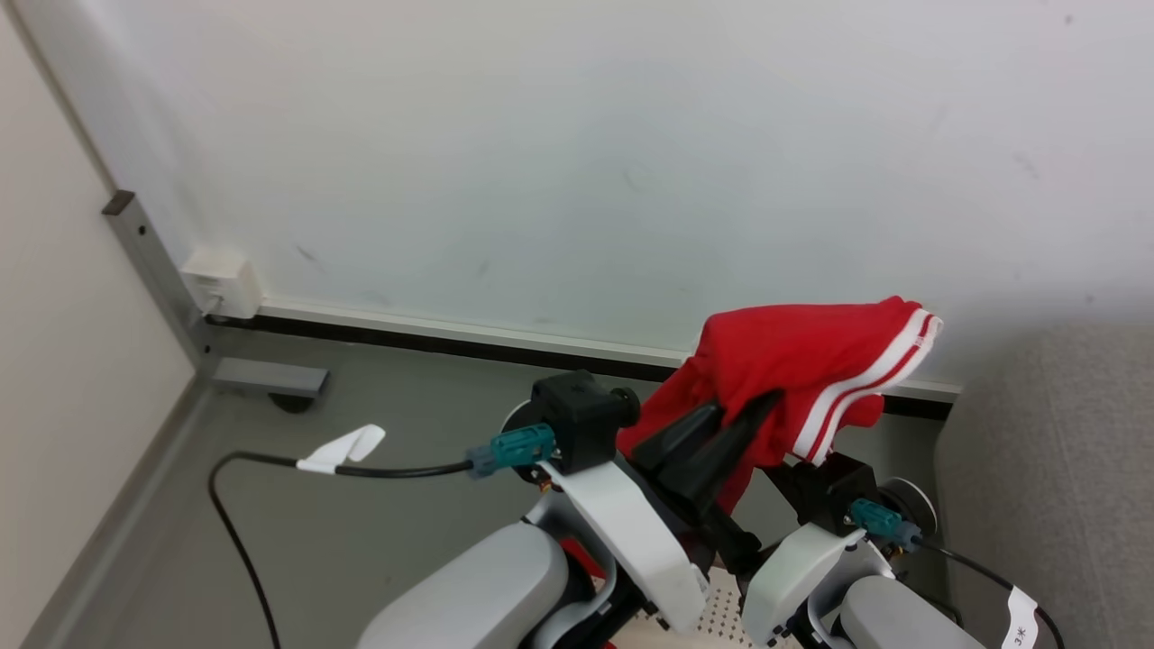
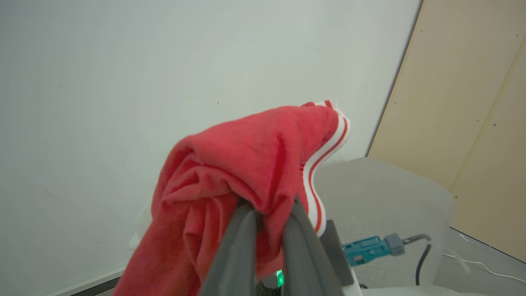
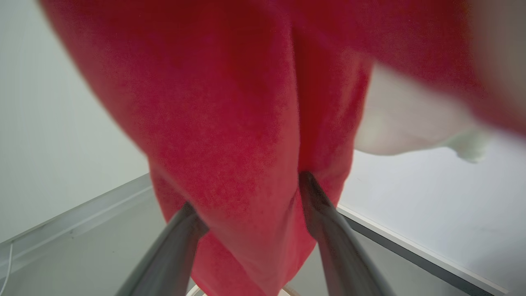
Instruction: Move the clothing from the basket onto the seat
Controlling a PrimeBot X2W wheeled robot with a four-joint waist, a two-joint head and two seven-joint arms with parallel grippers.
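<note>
Clothing (image 1: pixel 793 361) (one red garment, white-striped hem) sits centre-right of the head view, held up in front of the white wall. Left gripper (image 2: pixel 269 213) fingers are narrow, pinching a fold of it. Right gripper (image 3: pixel 250 205) fingers are spread wide, cloth hanging between them and covering both tips. Long axis slants: striped hem upper right, loose end lower left. Grey seat (image 1: pixel 1055 469) is at the right edge.

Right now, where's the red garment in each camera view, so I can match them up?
Head view: red garment right of centre, draped over the left gripper.
Left wrist view: centre, bunched on that gripper's shut fingers.
Right wrist view: top and middle, hanging between the fingers of the open right gripper.
Shared landmark: the pale wall.
</note>
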